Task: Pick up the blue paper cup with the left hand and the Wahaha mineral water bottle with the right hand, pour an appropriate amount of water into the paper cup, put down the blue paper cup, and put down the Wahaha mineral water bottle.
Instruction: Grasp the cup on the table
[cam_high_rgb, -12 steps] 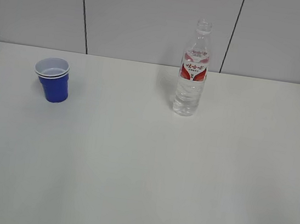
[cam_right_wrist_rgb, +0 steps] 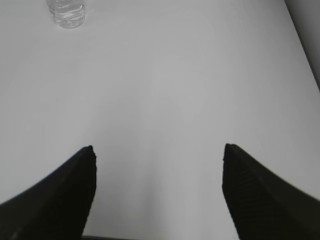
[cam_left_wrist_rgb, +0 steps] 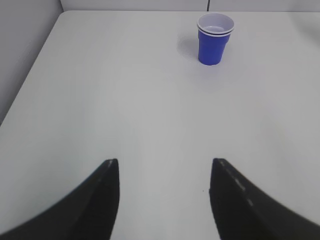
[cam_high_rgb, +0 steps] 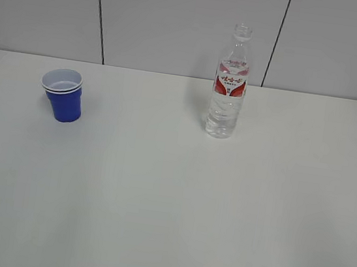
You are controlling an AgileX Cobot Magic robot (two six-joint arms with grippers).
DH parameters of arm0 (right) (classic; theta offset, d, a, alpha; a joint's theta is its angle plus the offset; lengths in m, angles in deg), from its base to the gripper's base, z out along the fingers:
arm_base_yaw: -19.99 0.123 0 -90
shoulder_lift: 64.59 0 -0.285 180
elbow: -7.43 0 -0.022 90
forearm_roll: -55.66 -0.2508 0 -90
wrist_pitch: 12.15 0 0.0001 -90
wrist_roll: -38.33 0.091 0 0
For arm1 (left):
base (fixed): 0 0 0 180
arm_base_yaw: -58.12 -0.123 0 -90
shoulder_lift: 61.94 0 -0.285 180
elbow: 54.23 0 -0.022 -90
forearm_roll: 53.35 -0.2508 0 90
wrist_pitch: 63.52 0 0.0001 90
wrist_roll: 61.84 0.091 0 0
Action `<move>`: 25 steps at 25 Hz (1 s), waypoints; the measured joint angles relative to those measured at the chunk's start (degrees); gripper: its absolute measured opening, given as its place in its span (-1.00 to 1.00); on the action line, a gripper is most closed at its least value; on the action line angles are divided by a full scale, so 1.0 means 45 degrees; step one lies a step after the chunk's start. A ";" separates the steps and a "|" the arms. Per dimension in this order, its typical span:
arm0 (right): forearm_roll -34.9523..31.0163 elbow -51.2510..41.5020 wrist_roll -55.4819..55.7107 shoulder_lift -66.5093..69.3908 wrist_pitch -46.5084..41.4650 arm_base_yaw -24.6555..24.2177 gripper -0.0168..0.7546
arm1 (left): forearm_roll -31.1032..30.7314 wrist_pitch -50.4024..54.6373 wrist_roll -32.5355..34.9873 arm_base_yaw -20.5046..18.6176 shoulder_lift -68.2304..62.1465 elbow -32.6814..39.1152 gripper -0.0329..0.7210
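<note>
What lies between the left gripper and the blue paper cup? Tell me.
Nothing. In the left wrist view, only bare white table stretches from the open left gripper to the blue paper cup, which stands upright, ahead and to the right.

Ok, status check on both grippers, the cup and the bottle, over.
Left gripper open, empty. Right gripper open, empty. Blue paper cup and Wahaha bottle upright on table, untouched. Nothing in the way.
</note>
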 joint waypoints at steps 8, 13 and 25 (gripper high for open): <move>0.0000 0.0000 0.0000 0.0000 0.0000 0.0000 0.57 | 0.0000 0.0000 0.0000 0.0000 0.0000 0.0000 0.24; 0.0000 0.0000 0.0000 0.0000 0.0000 0.0000 0.57 | 0.0000 0.0000 0.0000 0.0000 0.0000 0.0000 0.24; 0.0000 0.0000 0.0000 0.0000 0.0000 0.0000 0.57 | 0.0060 -0.0238 0.0000 0.0000 -0.0106 -0.0167 0.21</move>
